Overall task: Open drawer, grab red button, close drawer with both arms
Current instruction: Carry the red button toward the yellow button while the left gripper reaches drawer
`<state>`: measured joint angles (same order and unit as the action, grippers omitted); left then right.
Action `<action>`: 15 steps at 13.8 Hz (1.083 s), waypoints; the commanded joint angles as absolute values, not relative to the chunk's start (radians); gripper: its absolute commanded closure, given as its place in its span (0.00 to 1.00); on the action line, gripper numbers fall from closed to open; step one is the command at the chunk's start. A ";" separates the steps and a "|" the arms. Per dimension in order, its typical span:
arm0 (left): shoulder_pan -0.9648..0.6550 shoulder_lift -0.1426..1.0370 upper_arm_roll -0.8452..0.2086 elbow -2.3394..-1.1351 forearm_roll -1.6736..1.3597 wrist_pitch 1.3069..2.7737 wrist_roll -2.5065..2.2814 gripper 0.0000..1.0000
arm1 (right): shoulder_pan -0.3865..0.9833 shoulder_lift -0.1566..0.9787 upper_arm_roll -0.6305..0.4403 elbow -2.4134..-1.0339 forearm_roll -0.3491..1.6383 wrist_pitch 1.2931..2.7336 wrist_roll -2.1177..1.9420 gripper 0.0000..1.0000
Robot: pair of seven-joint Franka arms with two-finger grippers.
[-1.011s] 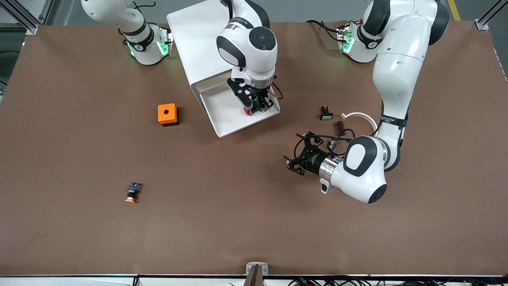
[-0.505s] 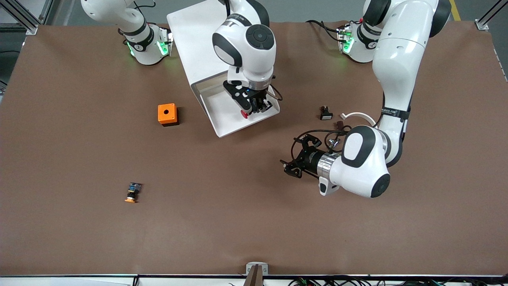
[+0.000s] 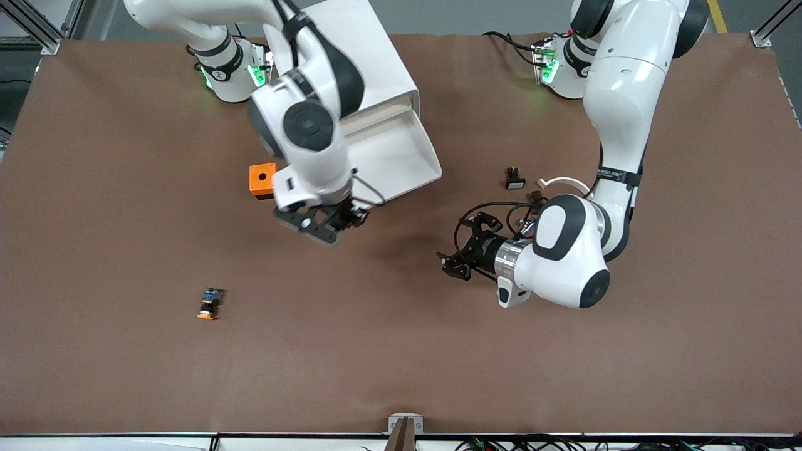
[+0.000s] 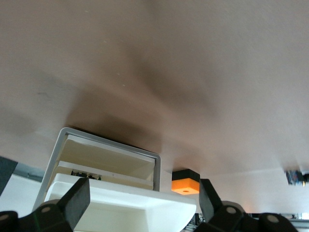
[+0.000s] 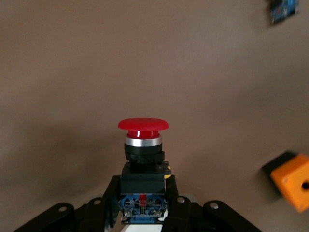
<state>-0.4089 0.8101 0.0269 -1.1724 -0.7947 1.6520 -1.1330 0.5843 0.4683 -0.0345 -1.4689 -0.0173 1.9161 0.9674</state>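
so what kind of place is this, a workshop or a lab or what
Most likely a robotics lab bench. Two white arms with green-lit bases are mounted on a brown-covered table, with aluminium framing at the corners and loose cables along the edge.

Brown table covering (image 3: 401,351) fills the scene — grey floor (image 3: 476,15) past its edge (aluminium frame posts (image 3: 37,28) at corners).
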 commanded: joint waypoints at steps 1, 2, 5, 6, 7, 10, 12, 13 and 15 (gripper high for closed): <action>-0.448 0.744 0.043 -1.192 -0.726 1.683 -1.050 0.01 | 0.468 0.488 -0.015 -1.532 -0.018 2.009 0.756 1.00; -0.468 0.726 0.043 -1.195 -0.672 1.701 -1.016 0.01 | 0.433 0.497 -0.017 -1.560 -0.020 2.052 0.697 1.00; -0.520 0.710 0.035 -1.200 -0.497 1.753 -0.974 0.01 | 0.338 0.525 -0.017 -1.638 -0.026 2.181 0.518 1.00; -0.529 0.707 0.035 -1.203 -0.465 1.770 -0.973 0.01 | 0.309 0.544 -0.017 -1.652 -0.026 2.218 0.459 1.00; -0.544 0.707 0.034 -1.203 -0.428 1.788 -0.973 0.01 | 0.290 0.561 -0.017 -1.660 -0.026 2.241 0.425 1.00; -0.580 0.706 0.034 -1.207 -0.333 1.860 -0.973 0.01 | 0.269 0.591 -0.018 -1.680 -0.032 2.290 0.400 1.00; -0.603 0.704 0.034 -1.213 -0.284 1.899 -0.973 0.01 | 0.255 0.604 -0.018 -1.724 -0.032 2.364 0.400 1.00; -0.621 0.704 0.034 -1.218 -0.252 1.908 -0.973 0.01 | 0.241 0.612 -0.018 -1.735 -0.032 2.379 0.400 1.00; -0.661 0.704 0.032 -1.233 -0.166 1.952 -0.976 0.01 | 0.235 0.626 -0.018 -1.749 -0.032 2.394 0.400 0.99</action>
<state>-0.6210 0.7273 0.0248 -1.1884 -0.2348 1.9011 -0.9888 0.2620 0.6249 -0.0365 -1.7257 -0.0181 2.3693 0.4085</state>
